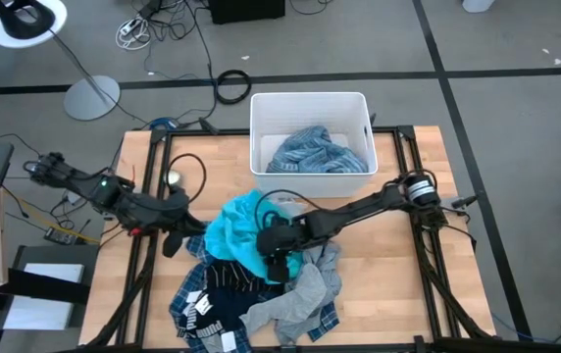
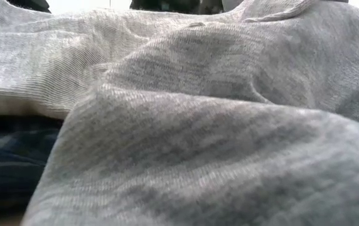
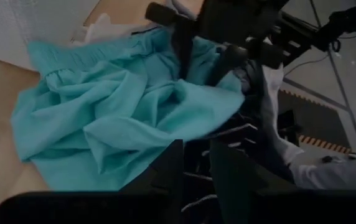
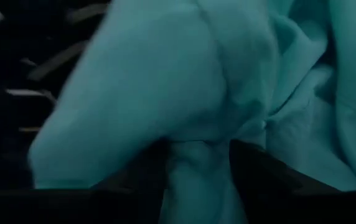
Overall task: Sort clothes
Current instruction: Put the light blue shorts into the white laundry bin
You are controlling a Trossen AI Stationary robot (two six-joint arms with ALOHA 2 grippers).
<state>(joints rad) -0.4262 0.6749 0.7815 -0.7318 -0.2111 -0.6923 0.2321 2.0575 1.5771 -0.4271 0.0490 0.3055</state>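
Observation:
A pile of clothes lies mid-table: the bright turquoise garment (image 1: 233, 230) on top, the dark navy one with white lettering (image 1: 217, 294), the plain grey one (image 1: 300, 294) and the plaid shirt (image 1: 190, 304) at the near side. The blue-grey striped garment (image 1: 310, 152) lies in the white bin (image 1: 261, 108). My right gripper (image 1: 279, 255) is closing on the turquoise garment at the pile's middle. My left gripper (image 1: 173, 242) hangs part open and empty at the pile's left edge, its fingers (image 3: 172, 168) close together. The grey garment (image 2: 198, 125) fills the low view. My right gripper is closing on a bunched fold of the turquoise garment (image 4: 196, 171) between its two fingers, near the garment's right edge. The fingers come from above, pointing down (image 3: 184, 56). The rest of the garment lies slack on the table and on the pile.
The white bin stands at the far middle of the table. The dark metal frame rails (image 1: 153, 196) run along both sides of the wooden top. Bare wood (image 1: 388, 255) shows to the right of the pile.

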